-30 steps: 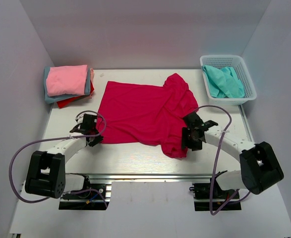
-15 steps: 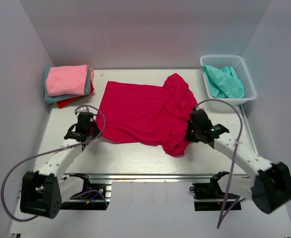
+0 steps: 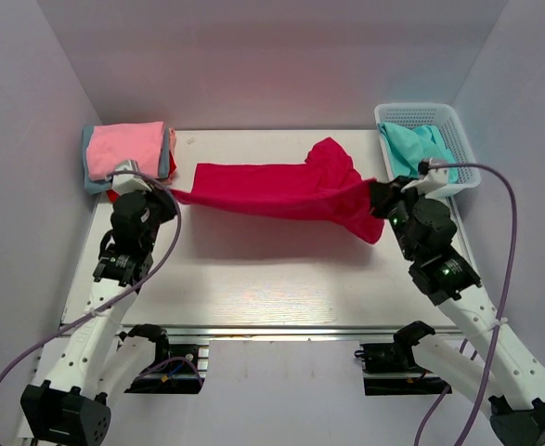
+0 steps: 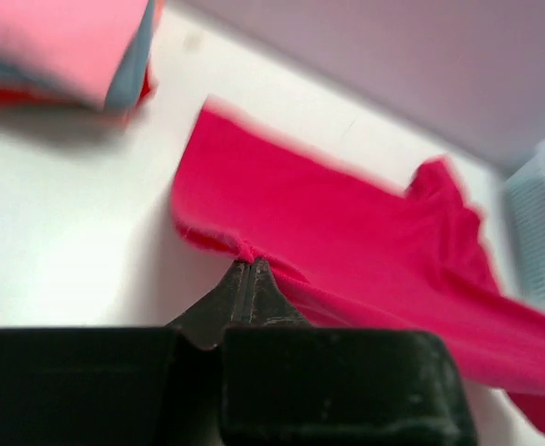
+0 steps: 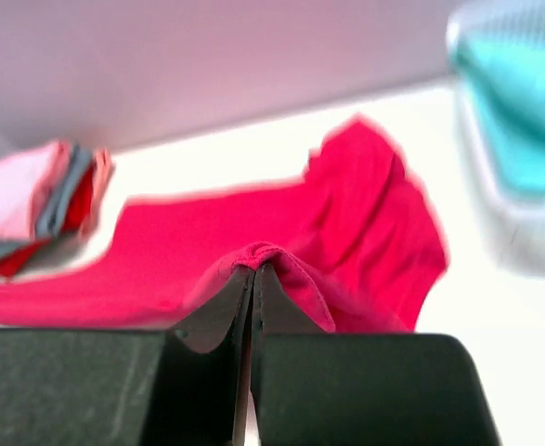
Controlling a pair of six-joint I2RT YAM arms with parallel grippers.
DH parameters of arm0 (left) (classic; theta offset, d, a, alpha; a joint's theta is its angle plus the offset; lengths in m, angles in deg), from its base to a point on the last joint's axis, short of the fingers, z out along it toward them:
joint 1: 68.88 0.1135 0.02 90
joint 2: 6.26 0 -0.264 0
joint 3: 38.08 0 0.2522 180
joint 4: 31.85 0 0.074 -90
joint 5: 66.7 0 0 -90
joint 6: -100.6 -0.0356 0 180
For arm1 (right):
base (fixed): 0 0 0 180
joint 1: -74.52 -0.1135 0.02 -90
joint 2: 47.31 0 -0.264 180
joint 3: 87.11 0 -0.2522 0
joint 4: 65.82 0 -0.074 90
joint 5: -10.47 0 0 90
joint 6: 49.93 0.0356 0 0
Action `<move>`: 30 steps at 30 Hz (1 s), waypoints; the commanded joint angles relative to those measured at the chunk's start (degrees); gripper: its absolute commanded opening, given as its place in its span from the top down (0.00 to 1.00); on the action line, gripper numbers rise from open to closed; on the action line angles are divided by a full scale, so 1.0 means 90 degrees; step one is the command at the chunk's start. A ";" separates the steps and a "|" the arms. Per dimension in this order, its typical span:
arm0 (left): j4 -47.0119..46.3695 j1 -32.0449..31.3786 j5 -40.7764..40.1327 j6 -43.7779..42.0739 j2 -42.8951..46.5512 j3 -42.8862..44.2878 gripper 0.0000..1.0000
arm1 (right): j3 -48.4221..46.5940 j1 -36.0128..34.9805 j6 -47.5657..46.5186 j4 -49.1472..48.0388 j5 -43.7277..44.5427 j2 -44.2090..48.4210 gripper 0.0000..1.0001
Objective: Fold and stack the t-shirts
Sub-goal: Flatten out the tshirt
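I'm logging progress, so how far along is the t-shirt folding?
Done: a stack of folded cloth t-shirts, light pink on top, sits at the far left corner. In hand: the crimson-magenta cloth t-shirt hangs stretched between the left gripper and right gripper, both shut on its edge, not yet folded. Left: the teal cloth t-shirt lies crumpled in the white plastic mesh basket.
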 commanded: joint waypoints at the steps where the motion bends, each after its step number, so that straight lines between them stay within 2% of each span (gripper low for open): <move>1: -0.0994 -0.0018 -0.0060 -0.0386 0.0130 0.0718 1.00 | -0.1008 0.0021 -0.0889 -0.1083 0.0325 -0.0201 1.00; 2: -0.1152 -0.0018 0.0018 -0.0464 0.0130 0.0952 1.00 | -0.1173 0.0001 -0.1432 -0.1093 0.0198 -0.0357 1.00; 5: -0.1426 -0.0018 -0.0049 -0.0757 0.0061 0.1556 1.00 | -0.2246 0.0001 -0.1923 -0.0967 0.0031 -0.0651 1.00; 9: -0.1505 -0.0018 0.0038 -0.1294 -0.0085 0.2505 1.00 | -0.3059 0.0011 -0.2938 -0.1054 -0.0378 -0.0798 1.00; 12: -0.1505 -0.0018 0.0107 -0.1704 -0.0212 0.3188 1.00 | -0.3849 0.0001 -0.3448 -0.0608 -0.0953 -0.0934 1.00; 18: -0.0999 -0.0018 0.0379 -0.2369 -0.0154 0.4575 1.00 | -0.5254 0.0011 -0.3966 -0.0371 -0.1453 -0.0925 1.00; 21: -0.0706 0.0041 0.0808 -0.2438 -0.0095 0.5132 1.00 | -0.5917 0.0011 -0.4055 0.0281 -0.2066 -0.0876 1.00; 25: -0.0325 0.0100 0.1103 -0.2496 0.0139 0.5844 1.00 | -0.6399 0.0001 -0.4259 0.0323 -0.2545 -0.0701 1.00; 28: -0.0061 0.0100 0.1035 -0.2496 0.0217 0.6197 1.00 | -0.6760 0.0020 -0.4376 0.0313 -0.2596 -0.0671 1.00; 30: -0.0060 0.0100 0.1112 -0.2564 0.0286 0.6285 1.00 | -0.6820 0.0020 -0.4552 0.0081 -0.2227 -0.0671 1.00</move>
